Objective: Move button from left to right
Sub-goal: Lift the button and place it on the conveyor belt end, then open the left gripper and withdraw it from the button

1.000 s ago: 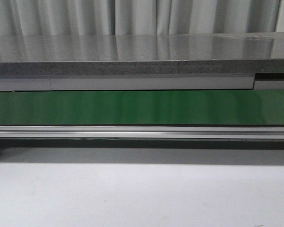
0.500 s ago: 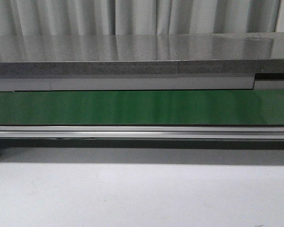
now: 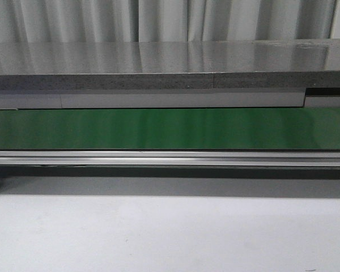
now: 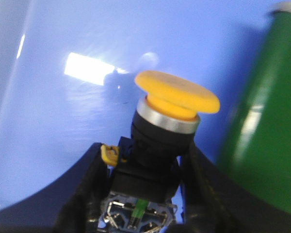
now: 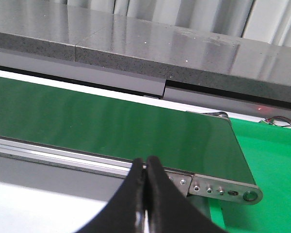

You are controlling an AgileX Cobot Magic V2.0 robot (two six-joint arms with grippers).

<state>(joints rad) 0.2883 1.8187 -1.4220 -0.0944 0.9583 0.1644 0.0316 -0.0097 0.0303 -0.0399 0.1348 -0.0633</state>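
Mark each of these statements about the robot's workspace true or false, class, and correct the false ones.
1. The left gripper is shut on the button. True.
2. The button's cap is red. False: it is yellow.
3. The right gripper holds a second button. False: its fingers are closed together on nothing.
4. The conveyor belt is green. True.
5. The button lies on the belt in the front view. False: no button shows there.

The fingers point(image 4: 87, 194) hide the sides of the button point(image 4: 166, 128), and its bottom is cut off. The green belt point(image 4: 262, 145) beside it is blurry.
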